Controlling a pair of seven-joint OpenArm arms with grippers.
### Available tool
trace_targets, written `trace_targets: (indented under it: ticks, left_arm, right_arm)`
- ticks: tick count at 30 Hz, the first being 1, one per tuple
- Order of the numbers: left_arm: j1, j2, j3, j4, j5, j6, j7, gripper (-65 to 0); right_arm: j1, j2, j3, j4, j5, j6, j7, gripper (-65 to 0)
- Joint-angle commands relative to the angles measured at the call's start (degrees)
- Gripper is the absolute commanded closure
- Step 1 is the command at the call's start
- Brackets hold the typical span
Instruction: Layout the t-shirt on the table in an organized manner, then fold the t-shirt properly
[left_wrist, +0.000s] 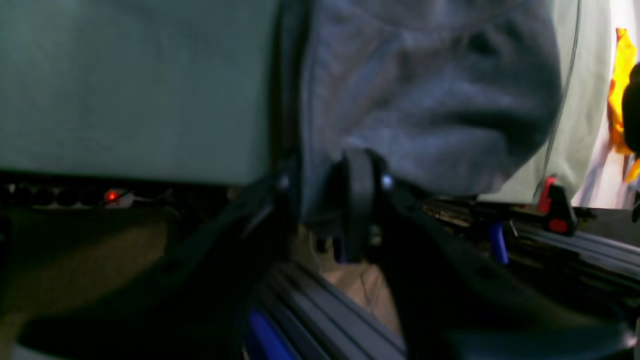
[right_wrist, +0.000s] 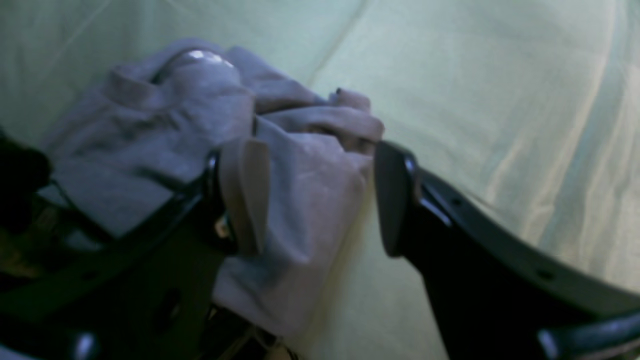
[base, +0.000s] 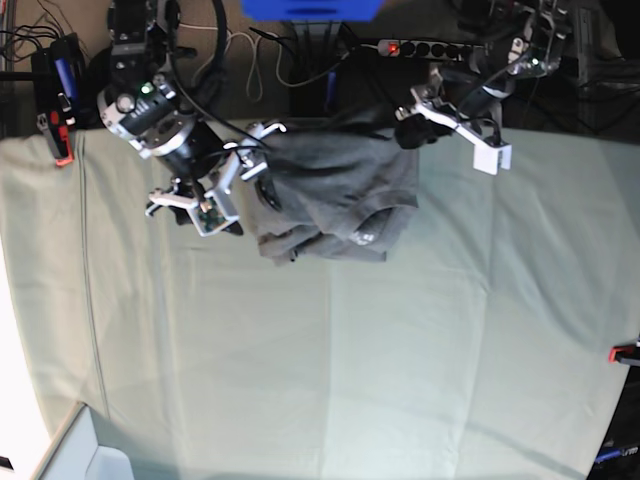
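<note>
Here, in the left wrist view, the grey t-shirt (left_wrist: 430, 95) hangs bunched directly ahead of the left gripper (left_wrist: 357, 200), its cloth draped over the dark fingertips at the edge of the table (left_wrist: 125, 90). Whether the jaws clasp the fabric or have let go I cannot tell; the picture is blurred and the cloth hides the gap. A red clamp (left_wrist: 550, 202) sits off to the tool's right.

In the right wrist view, the right gripper (right_wrist: 315, 195) stands parted, one pad (right_wrist: 245, 195) against the shirt and the other clear of it, so a fold lies between the jaws unpinched. The base view also shows that gap.

The base view alone shows the whole garment (base: 330, 195) crumpled between both tools at the table's far edge, a small white mark (base: 363, 238) facing up. To spread it well, I judge each tool should take a separate hem or shoulder edge, not a wad, and draw apart toward the table's middle.
</note>
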Motion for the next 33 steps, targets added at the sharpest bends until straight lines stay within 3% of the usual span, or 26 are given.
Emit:
trace_targets:
  ticks: [1,9,12,19,24,30,33]
  left_arm:
    - [0.20,-0.40,-0.14,1.24,-1.30,-0.21,-0.73,-19.4]
    - [2.04,-0.93,-1.29,10.12,-1.30,-0.29,-0.82,-41.5]
    - [-0.86,0.47,-4.01,9.33,-1.21,-0.29,-0.91,-45.5]
    - [-13.08,2.14,-4.98,-3.24,-1.12,0.15,-0.73,-45.8]
    - [-19.76,3.38,-1.46,-13.52,-0.95,0.06,-0.73,-45.8]
    - [-22.66,3.64,3.46,-17.13,-0.77,-0.12,-0.99,-45.6]
    - [-22.92,3.64,4.08,-17.13,-0.77,-0.21,-0.99,-39.6]
  right_arm:
    - [0.67,0.04,-0.05,0.64,0.96,0.12,1.37,-33.7]
    - [0.76,0.13,-0.05,-2.26,0.96,0.12,1.37,-33.7]
    - [0.76,0.13,-0.05,-2.26,0.96,0.12,1.37,-33.7]
    - [0.76,0.13,0.30,-2.26,0.96,0.12,1.37,-33.7]
    - [0.76,0.13,0.39,-2.26,0.96,0.12,1.37,-33.7]
    - [0.76,0.57,0.39,-2.26,0.87,0.12,1.37,-33.7]
    - [0.76,1.27,0.04,-2.26,0.87,0.12,1.37,-33.6]
